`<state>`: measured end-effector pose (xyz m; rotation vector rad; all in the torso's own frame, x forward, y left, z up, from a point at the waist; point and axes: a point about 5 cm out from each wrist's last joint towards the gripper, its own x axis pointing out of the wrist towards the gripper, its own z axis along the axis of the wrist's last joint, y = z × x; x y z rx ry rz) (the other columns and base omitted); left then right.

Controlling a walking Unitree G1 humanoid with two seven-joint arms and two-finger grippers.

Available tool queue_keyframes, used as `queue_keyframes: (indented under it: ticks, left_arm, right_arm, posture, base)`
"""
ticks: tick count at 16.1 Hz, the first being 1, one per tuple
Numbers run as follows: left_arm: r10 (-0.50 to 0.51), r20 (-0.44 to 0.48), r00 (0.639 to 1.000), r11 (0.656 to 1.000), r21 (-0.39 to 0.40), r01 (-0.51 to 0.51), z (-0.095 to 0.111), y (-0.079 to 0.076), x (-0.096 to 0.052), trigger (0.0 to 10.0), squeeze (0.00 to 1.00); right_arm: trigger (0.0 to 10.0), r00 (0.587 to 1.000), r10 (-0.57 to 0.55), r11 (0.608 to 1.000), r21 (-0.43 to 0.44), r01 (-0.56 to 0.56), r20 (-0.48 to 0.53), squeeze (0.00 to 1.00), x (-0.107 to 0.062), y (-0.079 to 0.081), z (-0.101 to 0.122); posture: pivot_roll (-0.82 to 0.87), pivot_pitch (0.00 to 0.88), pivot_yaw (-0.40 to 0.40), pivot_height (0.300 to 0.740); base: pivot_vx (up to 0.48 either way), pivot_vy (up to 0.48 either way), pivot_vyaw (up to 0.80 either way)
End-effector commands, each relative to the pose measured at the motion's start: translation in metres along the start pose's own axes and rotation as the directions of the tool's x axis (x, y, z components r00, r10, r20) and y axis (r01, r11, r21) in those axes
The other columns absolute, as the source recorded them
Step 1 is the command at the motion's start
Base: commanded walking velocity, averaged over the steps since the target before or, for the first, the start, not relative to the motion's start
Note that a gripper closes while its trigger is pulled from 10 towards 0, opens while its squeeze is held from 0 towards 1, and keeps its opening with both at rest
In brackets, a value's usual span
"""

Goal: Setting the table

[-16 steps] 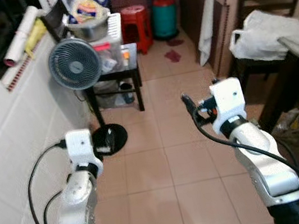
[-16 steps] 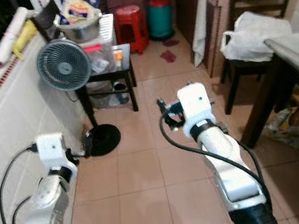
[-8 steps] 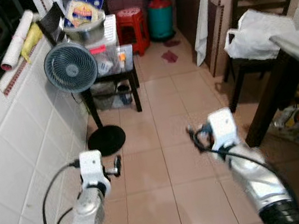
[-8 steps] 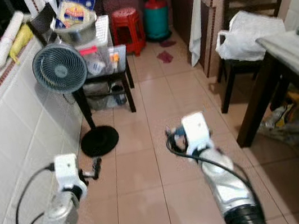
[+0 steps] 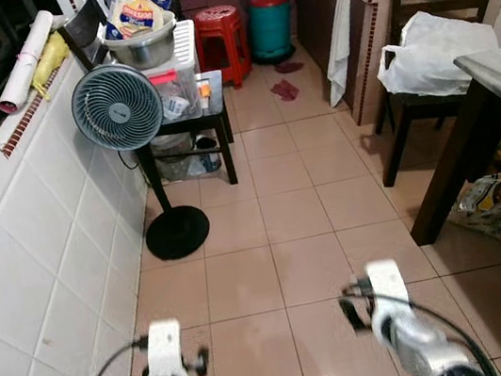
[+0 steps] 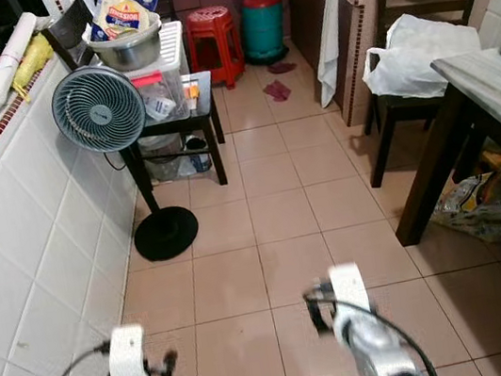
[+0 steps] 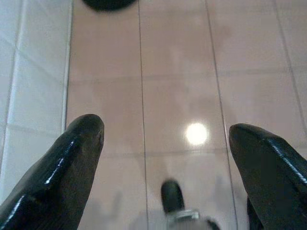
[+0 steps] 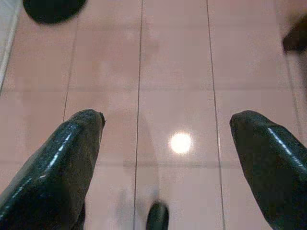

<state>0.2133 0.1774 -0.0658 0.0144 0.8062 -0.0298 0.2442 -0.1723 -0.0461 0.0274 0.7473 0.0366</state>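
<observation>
Grippers (image 7: 165,139) spread; fan (image 5: 117,107) ahead.

Head stereo pair sits high and looks forward and down my corridor: tiled floor (image 5: 278,241), standing fan (image 5: 117,107) by the left wall, dark counter (image 6: 494,102) at right, both my wrists low in the picture. Each wrist cam looks forward and down along its own tool, left tool (image 7: 165,139) and right tool (image 8: 165,139), close over bare floor tiles with fingers spread wide. Both wrist views catch the fan's black base (image 8: 53,8), which both eye views share too.
</observation>
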Motion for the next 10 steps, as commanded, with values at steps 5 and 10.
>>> queue_keyframes:
  ticks: [5,10]
  left_arm:
    - [-0.007,-0.145,0.989,0.998,0.059,0.015,-0.029,0.007,-0.006,10.0,0.00]
    - [-0.033,-0.164,0.986,0.994,0.095,0.049,-0.030,0.007,-0.007,10.0,0.00]
  right_arm:
    - [10.0,0.984,-0.012,0.999,-0.032,0.006,-0.177,0.00,-0.008,-0.004,-0.042]
    - [10.0,0.981,-0.005,0.999,-0.054,-0.006,-0.194,0.00,-0.010,-0.008,-0.047]
  posture:
    - [-0.04,0.000,0.011,0.740]
    - [-0.05,0.000,0.016,0.740]
  base:
    - [0.000,0.000,0.00]
    - [0.000,0.000,0.00]
